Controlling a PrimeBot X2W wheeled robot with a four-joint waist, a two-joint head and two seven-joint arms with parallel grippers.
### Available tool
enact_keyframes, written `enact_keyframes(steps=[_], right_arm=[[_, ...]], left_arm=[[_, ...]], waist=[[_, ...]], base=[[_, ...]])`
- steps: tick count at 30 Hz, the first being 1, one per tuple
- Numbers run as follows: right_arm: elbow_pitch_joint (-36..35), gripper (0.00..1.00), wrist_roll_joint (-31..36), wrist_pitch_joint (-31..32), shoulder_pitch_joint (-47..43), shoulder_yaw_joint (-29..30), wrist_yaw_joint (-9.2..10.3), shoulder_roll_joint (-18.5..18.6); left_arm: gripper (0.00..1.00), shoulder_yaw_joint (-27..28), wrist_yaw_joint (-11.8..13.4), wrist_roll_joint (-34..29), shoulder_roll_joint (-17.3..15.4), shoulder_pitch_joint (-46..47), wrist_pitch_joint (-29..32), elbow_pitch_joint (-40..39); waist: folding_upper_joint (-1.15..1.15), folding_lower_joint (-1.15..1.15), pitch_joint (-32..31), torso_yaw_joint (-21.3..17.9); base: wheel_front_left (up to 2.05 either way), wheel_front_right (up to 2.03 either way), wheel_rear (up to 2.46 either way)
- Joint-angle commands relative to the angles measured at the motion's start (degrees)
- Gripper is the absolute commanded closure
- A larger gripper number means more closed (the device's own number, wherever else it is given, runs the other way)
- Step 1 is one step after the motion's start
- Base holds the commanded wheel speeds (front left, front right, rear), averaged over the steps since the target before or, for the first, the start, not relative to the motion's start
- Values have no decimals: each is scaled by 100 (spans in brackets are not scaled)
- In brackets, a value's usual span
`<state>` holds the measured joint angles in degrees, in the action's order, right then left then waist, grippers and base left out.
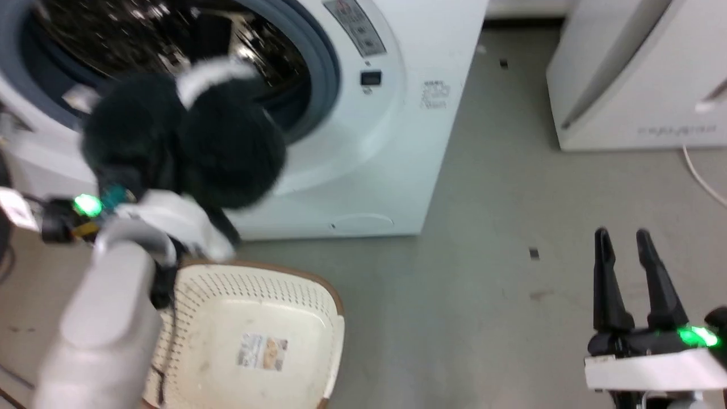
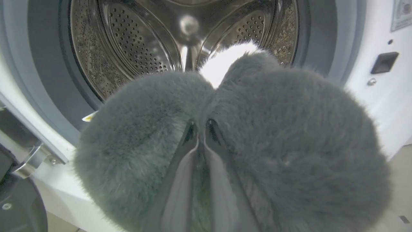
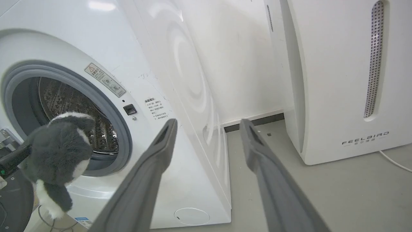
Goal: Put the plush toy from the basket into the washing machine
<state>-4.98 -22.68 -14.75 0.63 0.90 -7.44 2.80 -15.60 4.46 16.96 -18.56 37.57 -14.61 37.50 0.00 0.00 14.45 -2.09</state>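
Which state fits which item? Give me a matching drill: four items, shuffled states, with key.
Items:
1. plush toy
2. basket
3. left gripper
4. right gripper

States:
A. open, holding nothing
B. on the floor, bottom label showing
C. held up at the washing machine's opening
D. shut on fur

Pairs: 1-C, 2-B, 3-D, 4-A
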Motion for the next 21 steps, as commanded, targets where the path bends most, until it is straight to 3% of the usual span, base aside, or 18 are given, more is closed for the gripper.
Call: enact_keyframes(steps=[1, 21], right_arm=[[-42, 0, -8, -25, 109, -7, -5, 8], [-250, 0, -495, -25, 1035, -13, -5, 8]], left_arm=[[100, 59, 34, -35, -53, 179, -39, -26], [100, 527, -113, -486, -960, 3342, -39, 879]], waist=[[0, 0, 372, -233], [0, 0, 2622, -1200]], base=[[0, 0, 0], [0, 0, 0]])
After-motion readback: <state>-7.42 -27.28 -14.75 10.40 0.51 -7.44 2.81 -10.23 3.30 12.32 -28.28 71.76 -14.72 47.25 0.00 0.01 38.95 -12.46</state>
